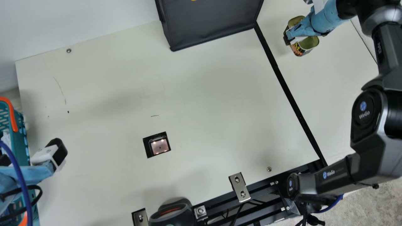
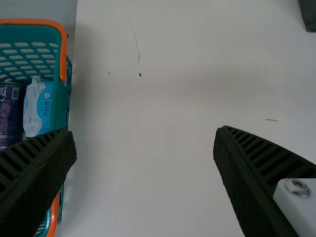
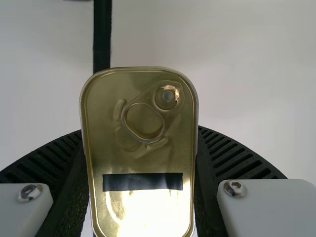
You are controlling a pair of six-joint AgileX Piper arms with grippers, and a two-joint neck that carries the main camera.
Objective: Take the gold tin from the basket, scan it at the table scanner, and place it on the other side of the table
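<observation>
- Gripping the gold tin (image 1: pixel 309 43) by its long sides, between the 2 ribbed fingers of the right gripper (image 1: pixel 289 39), pull-ring lid facing the wrist camera.
- Holding it beyond the black strip (image 1: pixel 292 94), on the side away from the teal basket (image 1: pixel 13 117).
- Spreading the left gripper (image 1: pixel 31 156) wide, beside the basket.
- Between arms: lit table scanner (image 1: pixel 159 146), set into the cream table (image 1: pixel 204 103).

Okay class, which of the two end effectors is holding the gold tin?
The right end effector: its fingers grip the gold tin, whereas the left end effector is open beside the basket.
</observation>
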